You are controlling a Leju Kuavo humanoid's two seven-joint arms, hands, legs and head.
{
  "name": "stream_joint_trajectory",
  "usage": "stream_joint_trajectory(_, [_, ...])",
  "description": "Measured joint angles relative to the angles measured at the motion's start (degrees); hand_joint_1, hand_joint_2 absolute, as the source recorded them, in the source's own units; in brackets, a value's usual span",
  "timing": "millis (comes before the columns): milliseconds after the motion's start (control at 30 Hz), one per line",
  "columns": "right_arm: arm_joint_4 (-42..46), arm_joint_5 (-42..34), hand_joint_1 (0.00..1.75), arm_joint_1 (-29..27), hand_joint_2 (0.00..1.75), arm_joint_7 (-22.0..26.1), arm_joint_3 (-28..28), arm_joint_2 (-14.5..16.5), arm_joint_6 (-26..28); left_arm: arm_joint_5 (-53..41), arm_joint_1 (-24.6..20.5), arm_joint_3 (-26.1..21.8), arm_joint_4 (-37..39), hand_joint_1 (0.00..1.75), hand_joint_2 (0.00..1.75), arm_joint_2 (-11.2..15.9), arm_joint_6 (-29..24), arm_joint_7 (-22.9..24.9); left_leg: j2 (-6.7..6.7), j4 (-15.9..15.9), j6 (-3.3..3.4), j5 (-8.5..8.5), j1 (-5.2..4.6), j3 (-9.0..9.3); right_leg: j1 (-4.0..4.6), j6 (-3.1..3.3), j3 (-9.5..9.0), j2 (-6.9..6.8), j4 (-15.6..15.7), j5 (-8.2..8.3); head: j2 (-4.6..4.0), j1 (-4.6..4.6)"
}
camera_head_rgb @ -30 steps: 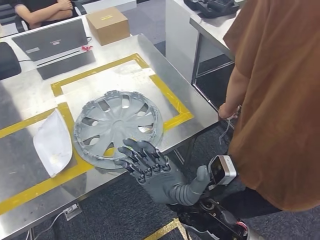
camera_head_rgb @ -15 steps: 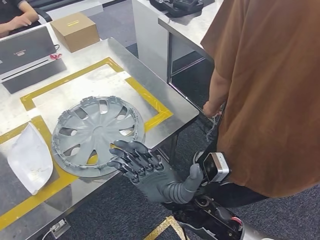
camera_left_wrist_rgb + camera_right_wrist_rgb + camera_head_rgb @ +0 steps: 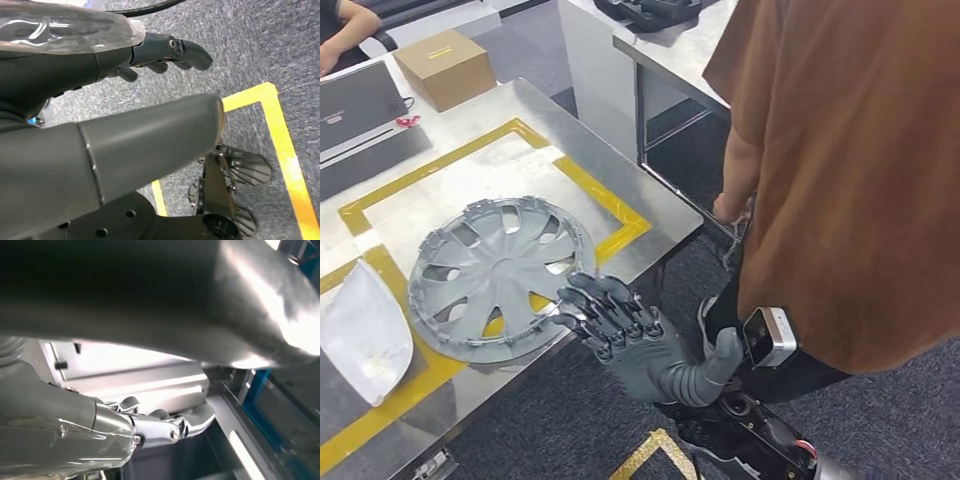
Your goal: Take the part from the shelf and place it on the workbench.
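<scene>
White moulded part (image 3: 361, 330) at 9 o'clock on workbench (image 3: 569, 150). Wheel cover (image 3: 497, 275) flat on workbench, across yellow tape (image 3: 618, 205), near front edge. Right hand (image 3: 626, 330) at cover's 4 o'clock: fingers (image 3: 588, 300) spread, released, tips over rim; contact cannot tell. Person in brown shirt (image 3: 848, 170) at 3 o'clock. Left hand (image 3: 113, 145) over floor, holding nothing, fingers (image 3: 185, 50) extended.
</scene>
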State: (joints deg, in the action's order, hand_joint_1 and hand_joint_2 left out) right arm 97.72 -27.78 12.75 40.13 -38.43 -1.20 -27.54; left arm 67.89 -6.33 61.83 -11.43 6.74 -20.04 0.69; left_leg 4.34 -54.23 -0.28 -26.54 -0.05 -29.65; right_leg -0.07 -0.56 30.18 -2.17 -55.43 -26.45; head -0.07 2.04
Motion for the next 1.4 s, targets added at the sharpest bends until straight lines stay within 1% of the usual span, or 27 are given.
stream_joint_trajectory(33, [0.03, 0.01, 0.00, -0.05, 0.00, 0.00, 0.01, 0.00, 0.07, -0.04, -0.04, 0.00, 0.00, 0.00, 0.00, 0.04, 0.00, 0.01, 0.12, -0.10, -0.30, -0.18, 0.06, 0.03, -0.11, 0.27, 0.03, 0.45, 0.17, 0.20, 0.00, -0.07])
stream_joint_trajectory(100, [0.16, 0.09, 0.00, -0.03, 0.00, 0.00, 0.01, 0.00, 0.34, -0.09, -0.09, 0.00, 0.00, 0.00, 0.00, 0.10, 0.01, 0.04, -1.26, -2.65, -0.94, -2.05, 0.26, -0.96, -0.42, 0.88, -0.06, 1.24, 0.63, 0.63, 0.00, -0.46])
stream_joint_trajectory(167, [0.27, 0.25, 0.00, -0.04, 0.00, 0.00, 0.01, -0.01, 0.79, -0.09, -0.06, 0.00, 0.00, 0.00, 0.00, 0.09, 0.01, 0.18, -3.24, -9.88, -1.46, -5.83, 0.53, -4.49, -0.57, 1.24, 0.13, 2.00, 0.80, 0.89, 0.00, -1.28])
stream_joint_trajectory(200, [0.28, 0.26, 0.00, -0.10, 0.00, 0.00, 0.03, -0.01, 1.02, -0.09, 0.00, 0.01, 0.00, 0.00, 0.00, 0.08, 0.01, 0.30, -3.63, -13.94, -1.62, -7.42, 0.63, -6.58, -0.56, 1.31, 0.28, 2.42, 0.79, 0.94, 0.00, -1.60])
stream_joint_trajectory(233, [0.28, 0.20, 0.00, -0.20, 0.00, 0.00, 0.06, -0.02, 1.19, -0.09, 0.07, 0.01, 0.00, 0.00, 0.00, 0.08, 0.00, 0.39, -3.78, -16.68, -1.73, -8.06, 0.69, -8.08, -0.56, 1.33, 0.36, 2.91, 0.78, 0.98, 0.00, -1.84])
stream_joint_trajectory(267, [0.29, 0.10, 0.00, -0.30, 0.00, 0.00, 0.11, -0.02, 1.29, -0.08, 0.14, 0.02, 0.00, 0.00, 0.00, 0.09, 0.00, 0.47, -3.83, -17.15, -1.78, -7.44, 0.74, -8.49, -0.56, 1.32, 0.37, 3.42, 0.77, 1.00, 0.00, -2.02])
stream_joint_trajectory(300, [0.29, -0.03, 0.00, -0.38, 0.00, 0.00, 0.17, -0.02, 1.31, -0.08, 0.18, 0.02, 0.00, 0.00, 0.00, 0.14, -0.01, 0.50, -3.93, -15.25, -1.77, -5.75, 0.81, -7.75, -0.58, 1.31, 0.32, 3.97, 0.75, 1.03, 0.00, -2.18])
stream_joint_trajectory(367, [0.37, -0.16, 0.00, -0.44, 0.00, 0.00, 0.37, -0.02, 1.31, -0.08, 0.19, 0.02, 0.00, 0.00, 0.00, 0.29, -0.01, 0.51, -5.14, -6.90, -1.63, -1.42, 1.08, -3.93, -0.59, 1.11, 0.24, 4.98, 0.64, 1.01, 0.00, -2.50])
stream_joint_trajectory(400, [0.41, -0.17, 0.00, -0.44, 0.00, 0.00, 0.48, -0.02, 1.31, -0.09, 0.17, 0.02, 0.00, 0.00, 0.00, 0.36, -0.01, 0.51, -5.89, -3.32, -1.47, -0.07, 1.16, -2.34, -0.52, 0.89, 0.32, 5.45, 0.54, 0.98, 0.00, -2.61])
stream_joint_trajectory(467, [0.51, -0.19, 0.00, -0.45, 0.00, 0.01, 0.66, -0.02, 1.31, -0.09, 0.09, 0.01, 0.00, 0.00, 0.00, 0.39, -0.01, 0.51, -6.70, -0.32, -0.99, 0.51, 1.08, -1.08, -0.45, 0.23, 0.59, 6.19, 0.50, 1.03, 0.00, -2.66])
stream_joint_trajectory(533, [0.62, -0.21, 0.00, -0.49, 0.87, 0.01, 0.85, -0.03, 1.32, -0.08, 0.00, 0.01, 0.00, 0.00, 0.00, 0.36, -0.01, 0.52, -5.81, -0.13, -0.27, 0.70, 0.97, -1.09, -0.52, -0.47, 0.77, 6.58, 0.54, 1.08, 0.00, -2.50])
stream_joint_trajectory(600, [0.79, -0.28, 0.00, -0.51, 1.75, 0.01, 1.08, -0.08, 1.43, -0.07, -0.01, 0.02, 0.00, 0.00, 0.00, 0.30, -0.01, 0.54, -4.90, 0.21, 0.52, 0.92, 1.07, -0.96, -0.51, -1.04, 1.81, 5.12, -1.50, -0.40, 0.00, -2.04])
stream_joint_trajectory(667, [0.89, -0.36, 0.00, -0.62, 1.75, 0.02, 1.35, -0.15, 1.66, -0.07, 0.02, 0.02, 0.00, 0.00, 0.00, 0.32, -0.01, 0.57, -3.99, 0.34, 1.06, 0.92, 1.00, -0.87, -0.50, -1.40, 4.76, 3.24, -8.17, -4.12, 0.00, -1.27])
stream_joint_trajectory(700, [0.90, -0.40, 0.00, -0.75, 1.75, 0.01, 1.54, -0.22, 1.75, -0.07, 0.06, 0.02, 0.00, 0.00, 0.00, 0.37, -0.01, 0.61, -3.53, 0.33, 1.25, 0.85, 0.90, -0.86, -0.52, -1.54, 6.56, 2.95, -12.40, -6.00, 0.00, -0.95])
stream_joint_trajectory(733, [0.90, -0.48, 0.00, -0.95, 1.75, 0.01, 1.72, -0.33, 1.79, -0.04, 0.09, 0.02, 0.00, 0.00, 0.00, 0.42, 0.00, 0.64, -3.04, 0.31, 1.31, 0.80, 0.81, -0.82, -0.54, -1.62, 7.91, 2.87, -15.58, -7.03, 0.00, -0.75])
stream_joint_trajectory(767, [0.90, -0.58, 0.00, -1.14, 1.75, 0.01, 1.88, -0.44, 1.78, 0.00, 0.11, 0.01, 0.00, 0.00, 0.00, 0.44, 0.01, 0.68, -2.59, 0.30, 1.36, 0.72, 0.75, -0.75, -0.53, -1.65, 8.39, 2.80, -16.87, -7.01, 0.00, -0.61])
stream_joint_trajectory(800, [0.90, -0.67, 0.00, -1.27, 1.75, 0.00, 2.00, -0.53, 1.70, 0.09, 0.12, 0.01, 0.00, 0.00, 0.00, 0.44, 0.03, 0.69, -2.18, 0.28, 1.35, 0.63, 0.72, -0.61, -0.53, -1.60, 7.73, 2.68, -15.75, -5.89, 0.00, -0.41])
stream_joint_trajectory(867, [0.90, -0.78, 0.00, -1.34, 1.75, 0.00, 2.21, -0.59, 1.29, 0.41, 0.11, 0.01, 0.00, 0.00, 0.00, 0.38, 0.09, 0.69, -1.48, 0.27, 1.13, 0.35, 0.68, -0.13, -0.47, -1.27, 3.94, 1.69, -8.24, -2.03, 0.00, 0.08])
stream_joint_trajectory(933, [0.89, -0.89, 0.00, -1.18, 1.75, 0.00, 2.37, -0.59, 0.67, 0.78, 0.08, 0.01, 0.00, 0.00, 0.00, 0.32, 0.11, 0.69, -0.93, 0.06, 0.68, 0.06, 0.38, 0.12, -0.13, -0.75, 0.60, 0.23, -1.65, 0.00, 0.00, 0.46])
stream_joint_trajectory(967, [0.88, -1.00, 0.00, -1.10, 1.75, 0.00, 2.40, -0.59, 0.43, 0.93, 0.06, 0.01, 0.00, 0.00, 0.00, 0.31, 0.08, 0.72, -0.60, -0.02, 0.45, 0.02, 0.22, 0.08, 0.02, -0.48, -0.05, -0.12, -0.30, 0.07, 0.00, 0.42])
stream_joint_trajectory(1033, [0.87, -1.33, 0.00, -0.98, 1.75, 0.00, 2.42, -0.59, 0.10, 1.16, -0.01, 0.00, 0.00, 0.00, 0.00, 0.31, -0.05, 0.87, 0.07, -0.04, -0.04, 0.02, 0.06, 0.01, 0.05, 0.07, -0.26, 0.51, 0.15, 0.08, 0.00, 0.16])
stream_joint_trajectory(1100, [0.86, -1.78, 0.00, -0.85, 1.75, 0.00, 2.42, -0.58, -0.15, 1.43, -0.09, -0.02, 0.00, 0.00, 0.00, 0.31, -0.25, 1.02, -0.97, -1.41, -0.69, -1.19, 0.23, -0.43, -0.16, 0.66, -0.23, 1.25, 0.55, 0.46, 0.00, -0.20])
stream_joint_trajectory(1167, [0.82, -2.18, 0.00, -0.59, 0.87, -0.01, 2.40, -0.54, -0.48, 1.75, -0.10, -0.04, 0.00, 0.00, 0.00, 0.25, -0.42, 1.09, -3.06, -7.34, -1.21, -4.59, 0.48, -3.23, -0.35, 1.18, -0.02, 1.87, 0.78, 0.79, 0.00, -0.94])
stream_joint_trajectory(1233, [0.69, -2.43, 0.00, -0.44, 0.00, -0.01, 2.37, -0.50, -0.73, 1.99, 0.05, -0.04, 0.00, 0.00, 0.00, 0.15, -0.50, 1.19, -3.83, -15.03, -1.44, -7.65, 0.58, -7.23, -0.34, 1.42, 0.32, 2.63, 0.76, 0.95, 0.00, -1.60])
stream_joint_trajectory(1267, [0.58, -2.52, 0.00, -0.43, 0.00, -0.02, 2.36, -0.49, -0.86, 2.07, 0.14, -0.04, 0.00, 0.00, 0.00, 0.12, -0.53, 1.25, -3.88, -16.82, -1.49, -7.72, 0.60, -8.27, -0.34, 1.44, 0.40, 3.10, 0.75, 0.99, 0.00, -1.78])
stream_joint_trajectory(1300, [0.46, -2.57, 0.00, -0.42, 0.00, -0.02, 2.35, -0.47, -1.02, 2.14, 0.20, -0.04, 0.00, 0.00, 0.00, 0.12, -0.57, 1.31, -3.92, -16.26, -1.48, -6.62, 0.63, -8.17, -0.35, 1.44, 0.40, 3.59, 0.74, 1.03, 0.00, -1.95])
stream_joint_trajectory(1400, [0.27, -2.64, 0.00, -0.28, 0.00, -0.02, 2.34, -0.34, -1.39, 2.32, 0.21, -0.07, 0.00, 0.00, 0.00, 0.21, -0.68, 1.44, -5.39, -5.14, -1.17, -0.70, 0.85, -3.08, -0.32, 1.19, 0.33, 5.02, 0.59, 1.04, 0.00, -2.48])
